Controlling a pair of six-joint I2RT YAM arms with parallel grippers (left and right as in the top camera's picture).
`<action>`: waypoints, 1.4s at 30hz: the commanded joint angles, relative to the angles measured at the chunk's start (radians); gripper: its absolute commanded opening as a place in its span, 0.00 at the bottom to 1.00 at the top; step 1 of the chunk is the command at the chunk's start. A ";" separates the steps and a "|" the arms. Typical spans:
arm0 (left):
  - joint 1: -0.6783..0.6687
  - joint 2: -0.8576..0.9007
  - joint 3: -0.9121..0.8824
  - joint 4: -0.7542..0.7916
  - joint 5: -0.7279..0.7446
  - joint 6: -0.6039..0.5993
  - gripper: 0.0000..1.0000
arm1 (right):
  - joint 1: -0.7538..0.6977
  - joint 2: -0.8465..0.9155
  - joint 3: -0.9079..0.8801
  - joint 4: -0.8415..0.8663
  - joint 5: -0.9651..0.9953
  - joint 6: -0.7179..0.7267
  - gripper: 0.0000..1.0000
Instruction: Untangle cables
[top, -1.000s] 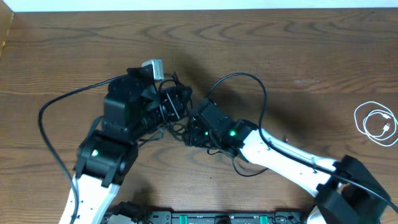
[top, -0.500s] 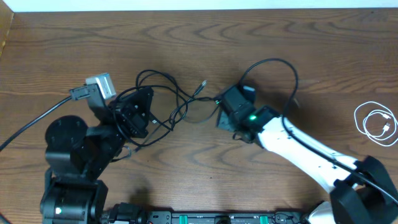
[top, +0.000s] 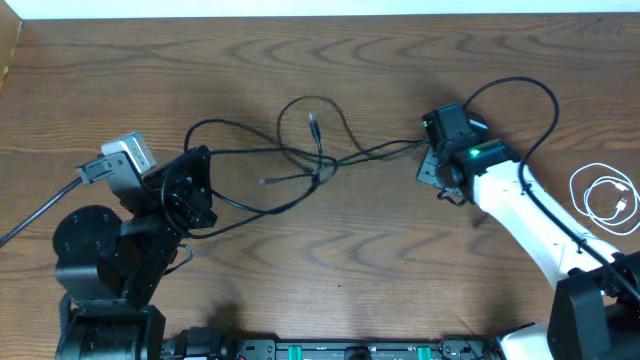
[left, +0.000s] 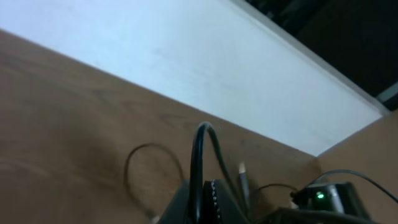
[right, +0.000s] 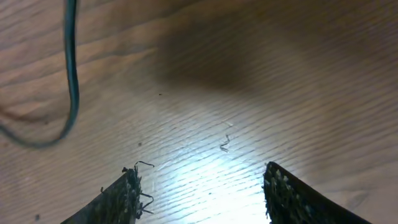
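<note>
With the left gripper (top: 195, 190) clamped on one of the black cables (top: 318, 165), both arms have drawn apart, stretching the earlier bundle into a loose central crossing, likely part-untangled, while the right gripper (top: 432, 172) stands open and empty and the white cable (top: 605, 200) lies coiled far right.

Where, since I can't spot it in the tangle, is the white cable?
In the overhead view the white cable lies coiled alone at the far right, just beyond the right arm, well apart from the black cables at the centre.
</note>
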 joint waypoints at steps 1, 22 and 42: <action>0.008 0.003 0.000 -0.018 -0.057 0.021 0.08 | -0.006 -0.014 0.006 0.012 -0.102 -0.095 0.60; 0.008 0.010 0.000 -0.324 -0.841 -0.374 0.08 | -0.180 -0.187 0.006 -0.097 0.029 -0.224 0.72; 0.008 0.010 0.000 -0.292 -0.518 -0.385 0.08 | -0.114 -0.187 0.006 -0.044 -0.720 -0.502 0.75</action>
